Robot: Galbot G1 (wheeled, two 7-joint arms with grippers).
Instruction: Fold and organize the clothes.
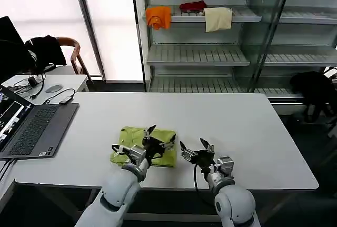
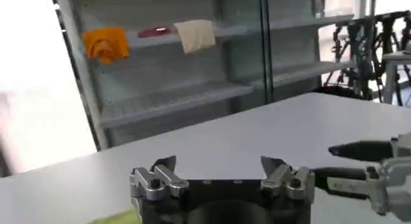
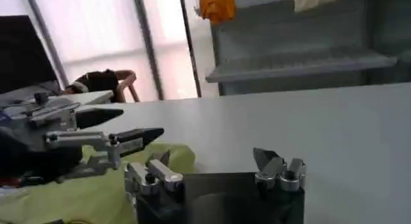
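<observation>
- A folded lime T-shirt (image 1: 138, 144) lies on the near part of the white table (image 1: 237, 132), left of centre; no lettering can be read on it.
- The left gripper (image 1: 154, 138) hovers over the shirt's right half, fingers spread and holding nothing.
- The right gripper (image 1: 194, 149) hangs just right of the shirt, over bare tabletop, also spread and empty.
- The head view alone shows the whole shirt and an open laptop (image 1: 32, 127) at the table's far left edge.
- The left wrist view catches a sliver of green cloth (image 2: 119, 217) below its fingers (image 2: 160, 174), with the other gripper (image 2: 359, 164) nearby.
- The right wrist view shows the shirt (image 3: 96, 193) spread under the left gripper (image 3: 138, 138), beside its own gripper (image 3: 215, 171).
- Behind the table, a shelf unit (image 1: 200, 53) holds an orange cloth (image 1: 158, 16), a red cloth (image 1: 193, 6) and a cream cloth (image 1: 217, 18) on one upper shelf.
- A chair (image 1: 71, 53) draped in black stands far left.
</observation>
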